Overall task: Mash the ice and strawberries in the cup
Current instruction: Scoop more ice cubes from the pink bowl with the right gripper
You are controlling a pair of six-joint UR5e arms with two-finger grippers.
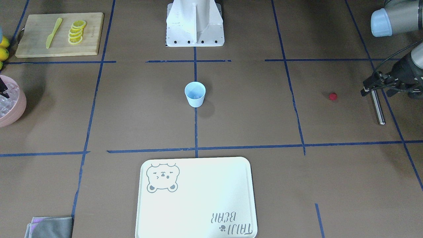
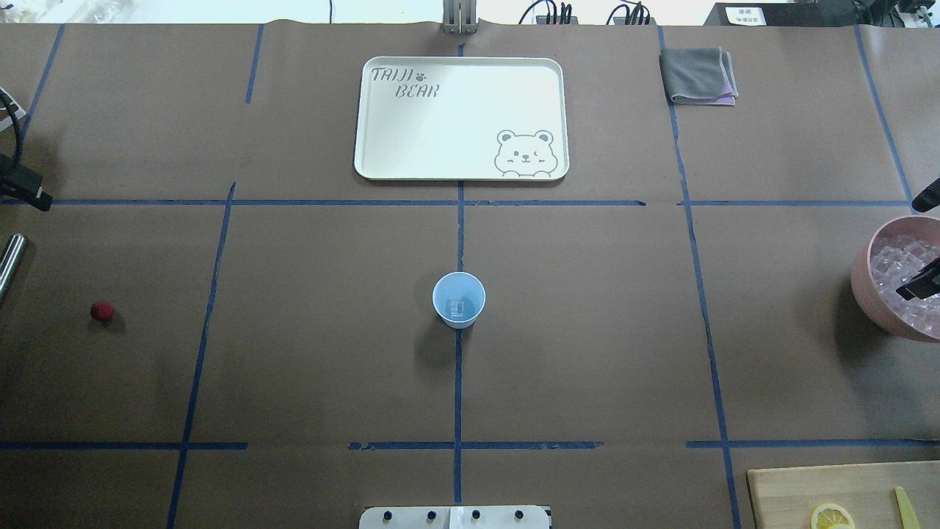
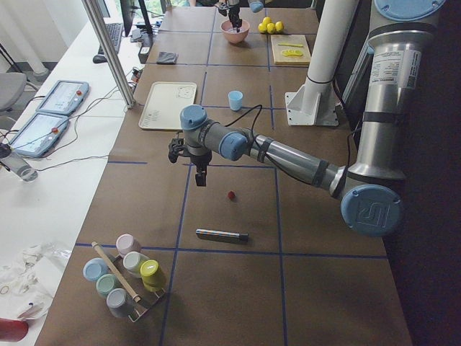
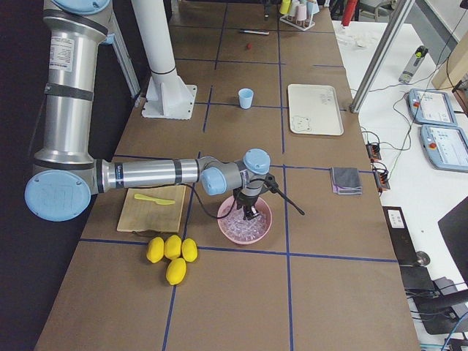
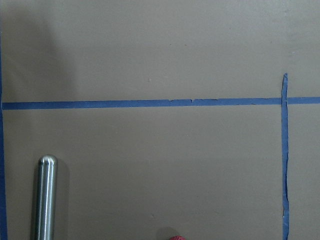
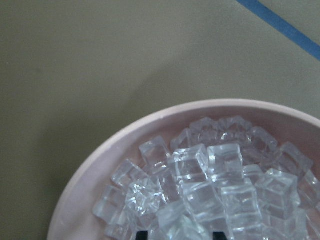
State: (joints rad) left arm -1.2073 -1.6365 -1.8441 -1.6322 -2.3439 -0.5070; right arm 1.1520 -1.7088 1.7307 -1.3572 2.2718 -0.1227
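Note:
The pale blue cup [image 2: 458, 299] stands upright at mid-table with one ice cube [image 2: 458, 307] in it. More ice [image 6: 210, 180] fills the pink bowl [image 2: 863, 272] at the table's right end. My right gripper [image 6: 179, 233] is half open and closing, both fingertips dipped among the cubes. The red strawberry [image 2: 102, 311] lies on the paper far left, and its top edge shows in the left wrist view [image 5: 172, 237]. My left gripper [image 3: 200, 175] hangs above the table just beyond the berry. Its fingers are wide open.
A steel rod [image 1: 377, 107] lies beside the strawberry. A bear-print tray [image 2: 440, 125] and a folded grey cloth [image 2: 698, 73] lie at the far side. A cutting board [image 1: 92, 34] with lemon slices and a yellow knife, and whole lemons [image 4: 172, 252], are by the bowl.

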